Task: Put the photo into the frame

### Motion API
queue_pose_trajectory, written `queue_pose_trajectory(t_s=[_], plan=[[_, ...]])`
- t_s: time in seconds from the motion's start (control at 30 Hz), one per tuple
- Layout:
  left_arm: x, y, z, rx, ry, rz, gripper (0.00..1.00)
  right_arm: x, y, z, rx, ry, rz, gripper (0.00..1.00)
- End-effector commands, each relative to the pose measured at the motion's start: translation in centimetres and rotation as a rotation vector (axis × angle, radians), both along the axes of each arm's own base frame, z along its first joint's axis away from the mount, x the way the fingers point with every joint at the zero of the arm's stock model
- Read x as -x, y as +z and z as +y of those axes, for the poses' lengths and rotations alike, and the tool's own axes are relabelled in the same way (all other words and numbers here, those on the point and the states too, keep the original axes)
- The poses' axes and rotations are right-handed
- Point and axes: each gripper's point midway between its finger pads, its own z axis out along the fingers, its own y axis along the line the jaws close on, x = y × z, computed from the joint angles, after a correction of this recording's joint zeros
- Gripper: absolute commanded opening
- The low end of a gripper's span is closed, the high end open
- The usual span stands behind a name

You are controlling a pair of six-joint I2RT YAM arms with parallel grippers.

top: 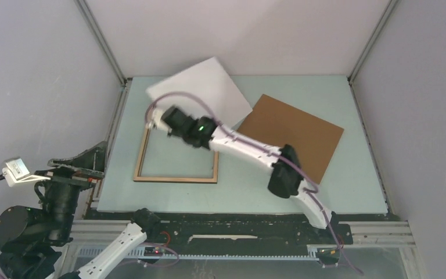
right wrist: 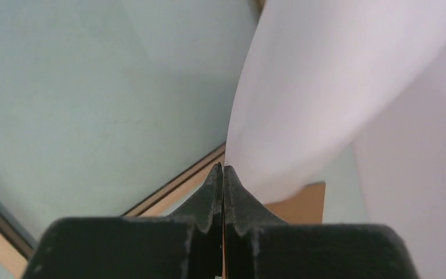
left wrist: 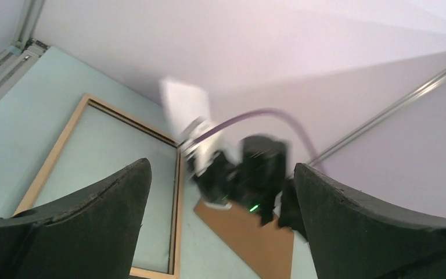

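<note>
The photo [top: 206,87] shows its plain white back and is held lifted above the table's far left. My right gripper [top: 154,118] is shut on its near edge, above the far side of the frame. In the right wrist view the white sheet [right wrist: 325,87] curves up from my closed gripper [right wrist: 223,170]. The frame [top: 177,178] lies flat, light tan face up, at the front left, and shows in the left wrist view [left wrist: 177,192] too. My left gripper [left wrist: 220,192] is open and empty, parked off the table's left edge [top: 72,168].
The brown backing board [top: 293,135] lies flat on the right half of the pale green table [top: 238,192], partly under my right arm. It shows in the left wrist view [left wrist: 250,238] too. Grey enclosure walls with metal corner posts surround the table.
</note>
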Motion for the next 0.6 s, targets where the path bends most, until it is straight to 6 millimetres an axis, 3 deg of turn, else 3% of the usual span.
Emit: queue_pose_trajectory(t_s=[0.0,0.13,0.3,0.43,0.57], plan=[[0.2,-1.9,1.1,-0.022,0.05,0.071,1.0,3.5,-2.4,2.3,0.322,0.138,-0.146,0.0],[0.0,-2.4,1.2,-0.035,0.064,0.083,1.0,6.9,-5.9,5.6,0.365,0.271,-0.171,0.0],[-0.7,-2.9,0.0,-0.043,0.028,0.092,1.0,8.6,-10.0,6.4,0.394,0.358,-0.111,0.0],[-1.2,-3.4,-0.5,-0.053,0.019,0.107,1.0,8.7,-12.2,6.3,0.411,0.378,-0.12,0.01],[-1.4,-3.5,-0.8,-0.056,0.012,0.107,1.0,7.6,-12.6,6.6,0.382,0.371,-0.147,0.01]])
